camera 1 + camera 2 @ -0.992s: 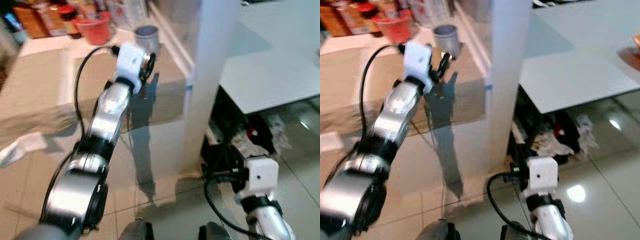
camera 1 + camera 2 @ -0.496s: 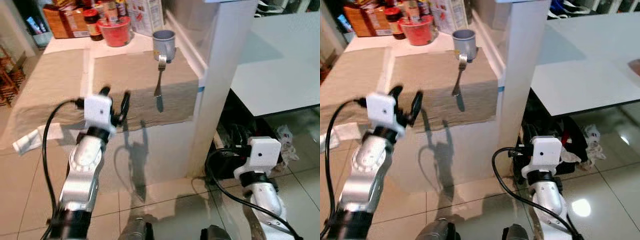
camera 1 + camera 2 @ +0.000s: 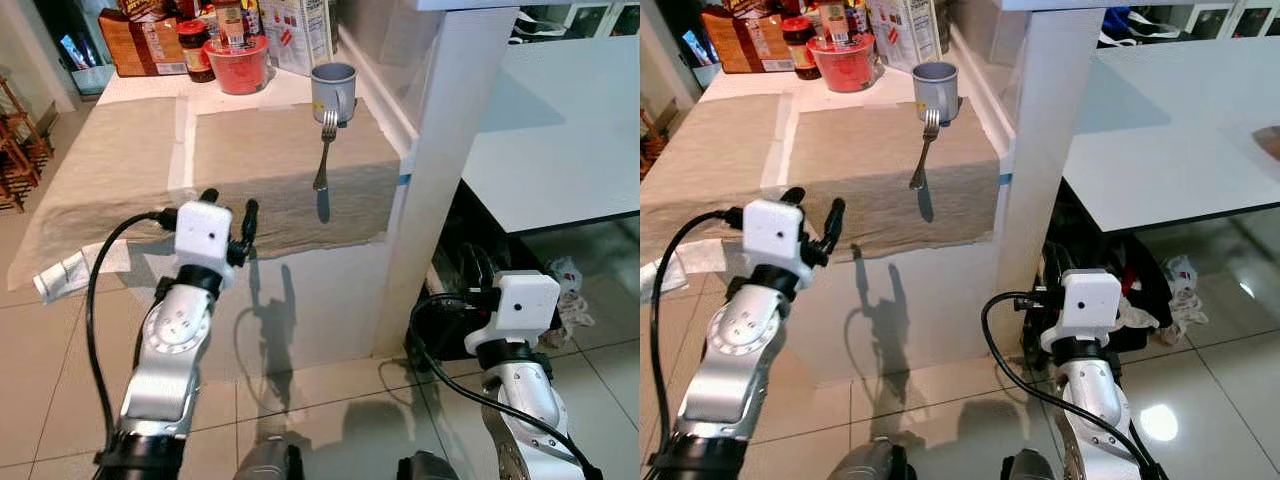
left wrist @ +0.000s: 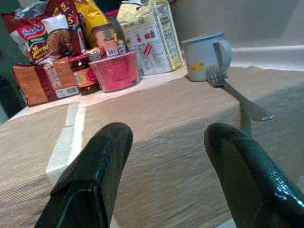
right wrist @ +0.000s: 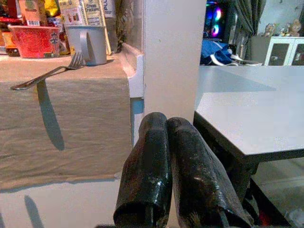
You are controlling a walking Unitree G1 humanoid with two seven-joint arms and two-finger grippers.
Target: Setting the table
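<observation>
Beige cloth [image 3: 270,170] covers the bench [image 3: 140,90] and hangs over its front edge. A fork [image 3: 323,152] lies near the bench's right front corner, tines toward a grey mug [image 3: 334,90] and touching its base, handle tip jutting past the front edge. Behind, along the back edge, stand a red bowl [image 3: 238,64], a jar [image 3: 194,48] and food packets [image 4: 45,52]. The left gripper [image 3: 228,215] hangs in front of the bench's front edge, well left of the fork, fingers [image 4: 97,171] spread apart and holding nothing. The right gripper [image 5: 176,175] is low beside the white pillar [image 3: 440,170], its fingers pressed together, empty. A white table [image 3: 560,140] stands to the right.
</observation>
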